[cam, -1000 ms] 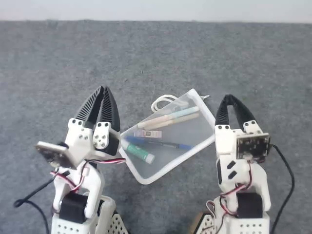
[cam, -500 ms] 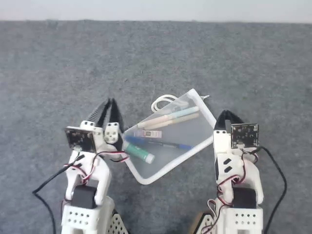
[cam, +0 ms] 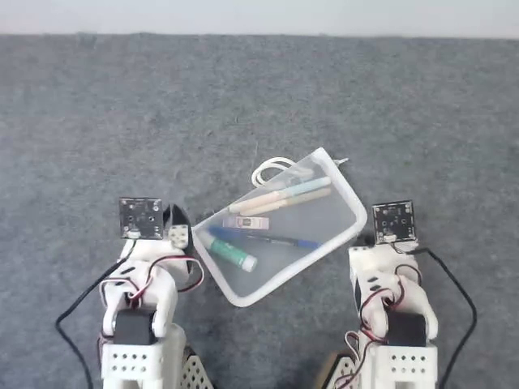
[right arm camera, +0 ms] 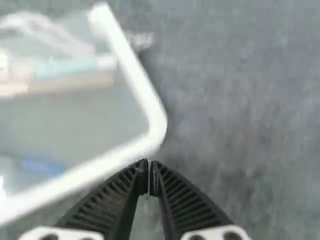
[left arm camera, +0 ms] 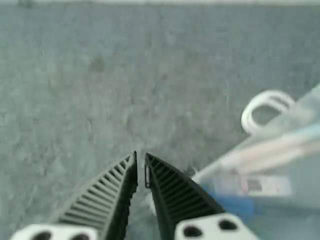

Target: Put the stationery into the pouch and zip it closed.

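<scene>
"Is the job finished, then?"

"It looks so from here. The pouch (cam: 324,217) lies in the middle of the grey table (cam: 122,105), slanting from near-left to far-right. All the stationery I can spot is inside it. There's a green-and-white glue stick (cam: 229,250) at the near-left end, a blue pen (cam: 263,237) next to it, and two pale pens (cam: 284,194) along the far edge."

"And the zip?"

"The zip pull (cam: 340,162) sits at the far-right corner and the far edge looks sealed all along, so I'd judge it closed. I can't swear to every tooth, though. A white loop (cam: 272,170) pokes out on the far side."

"What about the pincers?"

"The left gripper (left arm camera: 140,156) is clenched on nothing, with its tips just beside the pouch's left corner. The right gripper (right arm camera: 148,162) is also pinched together and empty, just beside the right corner. I can't tell whether either one touches the rim."

"Weren't they further out a moment ago?"

"Yes. A second ago both arms were stretched out on either side of the pouch, black fingers pointing to the far side. They've since folded back towards their bases. The pouch itself hasn't shifted."
</scene>
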Motion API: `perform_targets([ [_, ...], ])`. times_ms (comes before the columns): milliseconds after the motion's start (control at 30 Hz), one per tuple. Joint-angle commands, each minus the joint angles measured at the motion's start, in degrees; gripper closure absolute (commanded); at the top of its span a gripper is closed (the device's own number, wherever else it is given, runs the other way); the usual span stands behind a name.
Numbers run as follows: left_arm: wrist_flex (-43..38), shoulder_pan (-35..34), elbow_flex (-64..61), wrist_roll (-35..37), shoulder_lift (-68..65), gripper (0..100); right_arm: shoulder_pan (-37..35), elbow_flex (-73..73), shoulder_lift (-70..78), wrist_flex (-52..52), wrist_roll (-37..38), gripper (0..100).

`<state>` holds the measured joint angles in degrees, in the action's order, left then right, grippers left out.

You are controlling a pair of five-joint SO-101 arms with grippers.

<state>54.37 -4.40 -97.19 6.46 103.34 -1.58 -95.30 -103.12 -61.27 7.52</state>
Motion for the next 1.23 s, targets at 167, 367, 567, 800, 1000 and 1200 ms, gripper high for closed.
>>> perform_targets([
  [167, 10.9, -0.35, 0.66, -0.53, 0.97, 97, 0.84, -1.23, -0.92, -13.76, -0.35, 99.2],
  [367, 18.29, -0.26, 0.66, -0.35, 1.05, 97, 0.66, -1.23, -0.92, -13.85, -0.35, 99.2],
  [567, 18.02, -0.26, 0.66, -0.26, 0.97, 97, 0.66, -1.23, -0.92, -13.85, -0.35, 99.2],
  [800, 18.02, -0.26, 0.66, -0.26, 0.97, 97, 0.57, -1.23, -0.92, -13.85, -0.35, 99.2],
  [1000, 18.02, -0.26, 0.66, -0.26, 0.97, 97, 0.57, -1.23, -0.92, -13.85, -0.35, 99.2],
  [1200, 18.02, -0.26, 0.66, -0.26, 0.97, 97, 0.57, -1.23, -0.92, -13.85, -0.35, 99.2],
])
